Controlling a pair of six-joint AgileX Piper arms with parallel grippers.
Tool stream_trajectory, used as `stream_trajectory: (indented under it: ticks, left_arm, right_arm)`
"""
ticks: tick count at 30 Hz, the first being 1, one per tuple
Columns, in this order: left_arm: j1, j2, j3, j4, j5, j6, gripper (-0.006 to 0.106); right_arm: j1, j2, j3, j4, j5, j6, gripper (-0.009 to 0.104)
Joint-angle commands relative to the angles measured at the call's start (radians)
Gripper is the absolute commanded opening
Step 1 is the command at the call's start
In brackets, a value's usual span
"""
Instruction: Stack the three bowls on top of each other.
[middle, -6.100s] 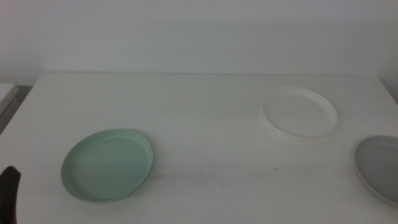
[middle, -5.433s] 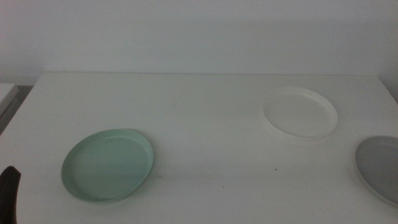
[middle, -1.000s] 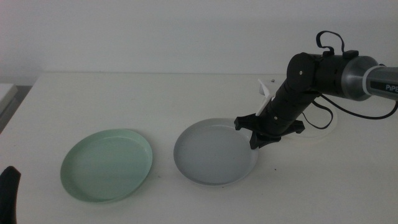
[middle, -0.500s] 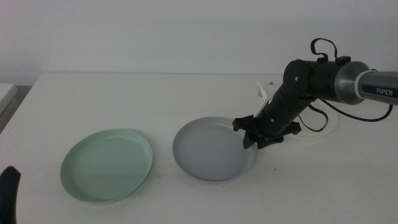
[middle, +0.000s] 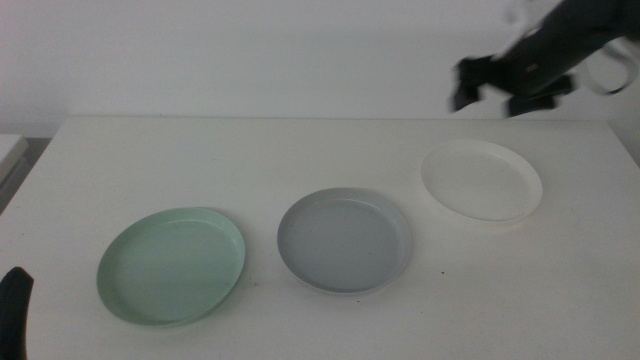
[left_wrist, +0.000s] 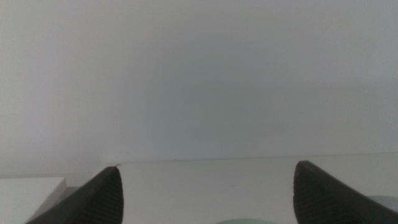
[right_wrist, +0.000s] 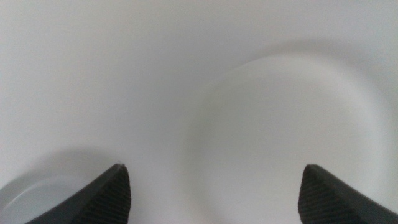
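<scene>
Bowls: mint green, grey, white, all unstacked.

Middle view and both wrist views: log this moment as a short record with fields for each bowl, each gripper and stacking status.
green bowl: table's near left, alone
grey bowl: table's middle, alone, empty
white bowl: far right, alone
right gripper: raised above the table near the white bowl, jaws open, holding nothing
left gripper: waiting at bottom left edge, jaws open
stacking: none stacked yet
</scene>
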Motion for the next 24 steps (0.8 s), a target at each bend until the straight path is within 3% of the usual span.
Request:
stream_trajectory:
  ticks: [1, 8, 24]
  left_arm:
    - [0.001, -0.003, 0.0, -0.001, -0.012, 0.0, 0.094]
    - [0.001, -0.003, 0.0, -0.001, -0.012, 0.0, 0.094]
    - [0.001, -0.003, 0.0, -0.001, -0.012, 0.0, 0.094]
  right_arm:
    - [-0.074, 0.008, -0.034, -0.063, 0.039, 0.04, 0.088]
    - [-0.184, 0.137, -0.034, -0.052, -0.005, 0.038, 0.081]
    - [-0.193, 0.339, -0.034, -0.063, -0.063, 0.088, 0.06]
